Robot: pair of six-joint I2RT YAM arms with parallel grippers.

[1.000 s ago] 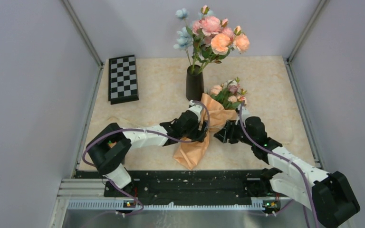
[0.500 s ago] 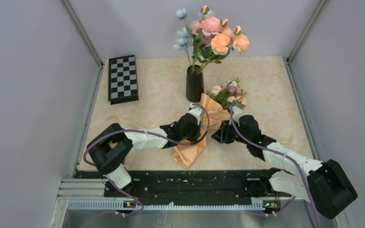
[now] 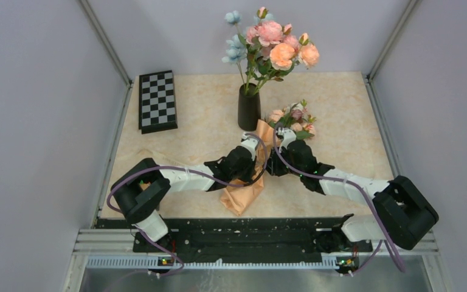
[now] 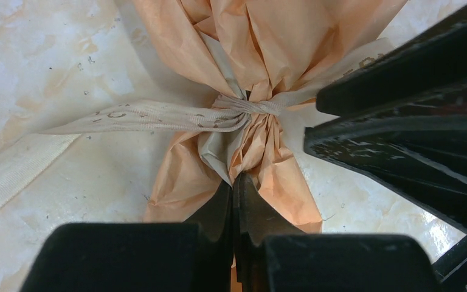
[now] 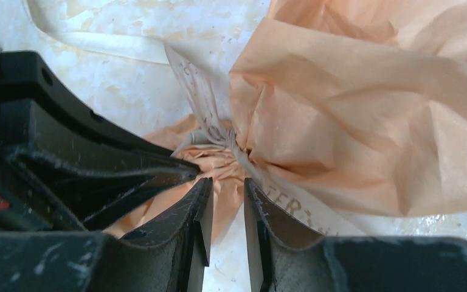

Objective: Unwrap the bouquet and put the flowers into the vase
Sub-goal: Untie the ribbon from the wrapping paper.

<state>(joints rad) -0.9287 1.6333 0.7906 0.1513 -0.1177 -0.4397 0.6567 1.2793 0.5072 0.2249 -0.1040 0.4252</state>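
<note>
left gripper [image 4: 233, 184]: your jaws are clenched tight at the paper tail under the ribbon knot [image 4: 250, 107] | right gripper [image 5: 225, 190]: jaws just a slit apart, beside that same knot | bouquet [image 3: 266, 135]: lying on the table [image 3: 352, 121] between both grippers, blooms just beside the vase [image 3: 249, 111]

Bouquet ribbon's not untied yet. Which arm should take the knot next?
Right, probably. The right pincer stands part open right at the ribbon knot. The left pincer is shut on the bouquet paper below the knot, anchoring it.
</note>
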